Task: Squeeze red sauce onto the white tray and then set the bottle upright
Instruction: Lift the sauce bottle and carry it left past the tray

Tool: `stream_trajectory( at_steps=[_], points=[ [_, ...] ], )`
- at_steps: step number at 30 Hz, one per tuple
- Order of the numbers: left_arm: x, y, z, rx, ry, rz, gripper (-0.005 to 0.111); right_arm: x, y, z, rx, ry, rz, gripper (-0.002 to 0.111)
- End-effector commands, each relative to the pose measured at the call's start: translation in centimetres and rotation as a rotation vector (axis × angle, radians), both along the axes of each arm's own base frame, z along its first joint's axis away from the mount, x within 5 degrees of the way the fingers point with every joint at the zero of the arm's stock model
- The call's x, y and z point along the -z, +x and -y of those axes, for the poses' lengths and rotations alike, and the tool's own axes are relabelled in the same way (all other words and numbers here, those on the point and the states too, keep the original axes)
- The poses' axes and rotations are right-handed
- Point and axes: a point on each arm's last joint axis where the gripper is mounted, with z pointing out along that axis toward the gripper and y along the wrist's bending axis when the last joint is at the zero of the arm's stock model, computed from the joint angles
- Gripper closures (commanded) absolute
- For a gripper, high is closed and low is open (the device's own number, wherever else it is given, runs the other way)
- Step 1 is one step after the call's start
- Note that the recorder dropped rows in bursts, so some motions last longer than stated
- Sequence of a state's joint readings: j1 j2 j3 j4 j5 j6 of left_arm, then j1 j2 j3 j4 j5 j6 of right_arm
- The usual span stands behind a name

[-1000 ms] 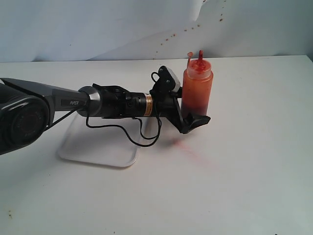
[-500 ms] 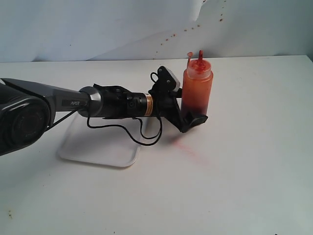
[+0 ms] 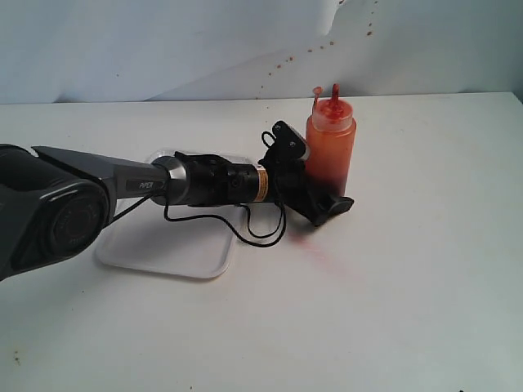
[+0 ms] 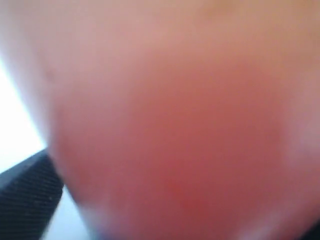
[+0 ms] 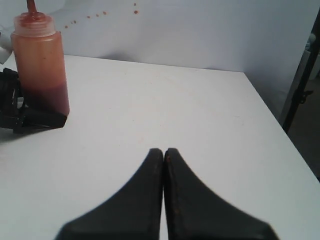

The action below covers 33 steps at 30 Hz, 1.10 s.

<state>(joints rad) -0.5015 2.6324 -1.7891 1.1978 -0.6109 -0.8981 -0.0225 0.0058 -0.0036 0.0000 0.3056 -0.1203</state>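
Note:
The bottle (image 3: 330, 151) stands upright on the table right of the white tray (image 3: 163, 245), red nozzle up. Red sauce (image 3: 328, 181) shows dark through its lower part. My left gripper (image 3: 327, 196) straddles the bottle's base, one black finger (image 3: 333, 205) in front of it, and sits loosely around it. In the left wrist view the bottle (image 4: 175, 125) is a red blur filling the picture, with one finger (image 4: 25, 200) beside it. The right wrist view shows the bottle (image 5: 40, 65) far off and my right gripper (image 5: 164, 151) shut on nothing.
A faint pale-red smear (image 3: 315, 245) marks the table just in front of the bottle. The left arm and its black cable (image 3: 245, 229) lie over the tray's far right part. Small reddish spatter dots (image 3: 282, 64) mark the back wall.
The left arm has dropped lower and slid a little to the right around the bottle, uncovering more of the tray. The bottle has stayed in place, upright. The right gripper has not moved and is still shut.

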Motion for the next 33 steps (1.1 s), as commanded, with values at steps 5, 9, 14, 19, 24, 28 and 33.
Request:
stream_trajectory(
  at_steps=[5,9,14,19,24,28,33],
  points=[
    [-0.2,0.4,-0.2,-0.037,0.017,0.0,0.077,0.1,0.0,0.0,-0.002,-0.005,0.004,0.108],
    [-0.2,0.8,-0.9,-0.035,0.033,0.014,0.106,0.1,0.0,0.0,-0.002,-0.005,0.004,0.108],
    [-2.1,1.0,-1.5,0.04,0.088,0.089,0.106,0.1,0.0,0.0,-0.002,-0.005,0.004,0.108],
    [-4.3,1.2,-1.6,0.063,0.057,0.101,0.106,0.1,0.0,0.0,-0.002,-0.005,0.004,0.108],
    [-5.8,1.2,-2.5,0.125,0.018,0.077,0.106,0.1,0.0,0.0,-0.002,-0.005,0.004,0.108],
    [-7.4,1.2,-3.8,0.187,-0.052,0.041,0.107,0.1,0.0,0.0,-0.002,-0.005,0.004,0.108],
    [-9.1,1.4,-5.5,0.224,-0.113,-0.006,0.107,0.1,0.0,0.0,-0.002,-0.005,0.004,0.108]
  ],
)
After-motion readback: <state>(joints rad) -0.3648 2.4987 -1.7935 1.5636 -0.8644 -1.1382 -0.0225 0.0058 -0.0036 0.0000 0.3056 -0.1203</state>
